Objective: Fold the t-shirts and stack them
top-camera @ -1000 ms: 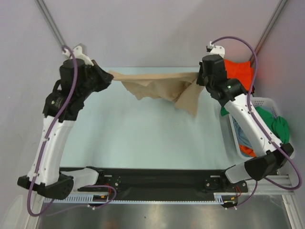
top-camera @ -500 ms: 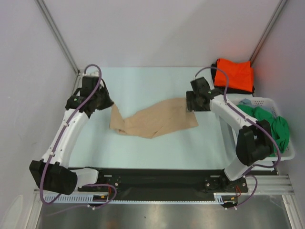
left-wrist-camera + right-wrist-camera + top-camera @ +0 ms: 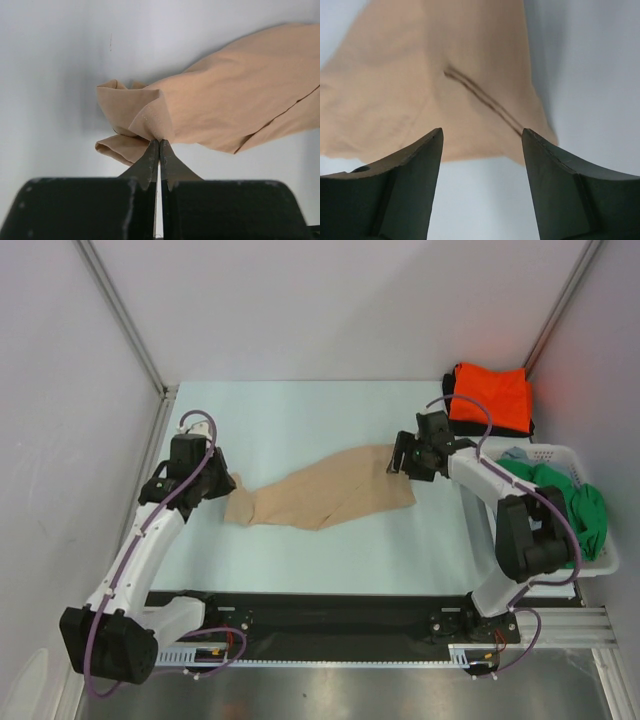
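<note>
Pinched shut with the left fingers [image 3: 150,162] on a bunched fold at the left end of the soft tan short-sleeved t-shirt [image 3: 320,498]. Laid out as a long rumpled strip across the middle of the pale blue tabletop [image 3: 300,420]. Spread wide and holding nothing with the right fingers [image 3: 410,185], just over the cloth's right edge, possibly brushing it. At the far right corner, a folded bright orange t-shirt [image 3: 490,398]. Just beside, a green t-shirt [image 3: 575,502] heaped in the white plastic laundry basket [image 3: 545,452].
</note>
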Tool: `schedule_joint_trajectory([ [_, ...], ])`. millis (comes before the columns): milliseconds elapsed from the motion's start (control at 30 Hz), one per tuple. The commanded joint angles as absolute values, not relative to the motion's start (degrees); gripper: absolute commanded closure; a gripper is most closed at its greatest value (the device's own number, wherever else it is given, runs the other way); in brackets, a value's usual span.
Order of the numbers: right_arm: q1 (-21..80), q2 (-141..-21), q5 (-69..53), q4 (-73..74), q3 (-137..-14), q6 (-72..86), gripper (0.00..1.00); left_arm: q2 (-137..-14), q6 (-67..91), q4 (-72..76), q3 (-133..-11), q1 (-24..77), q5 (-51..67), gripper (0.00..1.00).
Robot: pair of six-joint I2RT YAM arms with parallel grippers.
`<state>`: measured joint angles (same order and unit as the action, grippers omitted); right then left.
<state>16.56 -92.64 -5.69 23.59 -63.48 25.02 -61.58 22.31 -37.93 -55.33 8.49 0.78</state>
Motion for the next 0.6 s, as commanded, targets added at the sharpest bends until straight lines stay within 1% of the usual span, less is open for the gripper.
schedule_joint_trajectory([
  [0, 15.12, -98.42, -9.58, 18.19, -71.18, 25.75, 0.32, -59.07, 20.13, -33.40, -51.87, 7.82, 0.88, 0.99],
  [133, 16.78, -103.18, -10.46, 18.54, -75.06, 26.54, 0.34, -57.83, 19.69, -32.78, -50.36, 7.91, 0.18, 0.99],
  [200, 19.06, -104.06, -8.71, 19.25, -75.67, 26.54, 0.36, -57.48, 19.69, -32.43, -50.10, 7.91, 0.44, 0.99],
  [300, 21.96, -104.50, -2.66, 20.83, -75.59, 26.28, 0.36, -57.48, 19.60, -32.34, -50.01, 7.91, 0.96, 0.99],
  [433, 24.17, -104.76, 2.00, 23.03, -75.41, 25.93, 0.38, -57.66, 19.51, -32.34, -50.01, 7.91, 1.49, 1.00],
  [567, 24.52, -106.61, 3.25, 23.99, -76.64, 24.96, 0.38, -57.48, 19.42, -32.34, -49.92, 7.91, 1.49, 1.00],
])
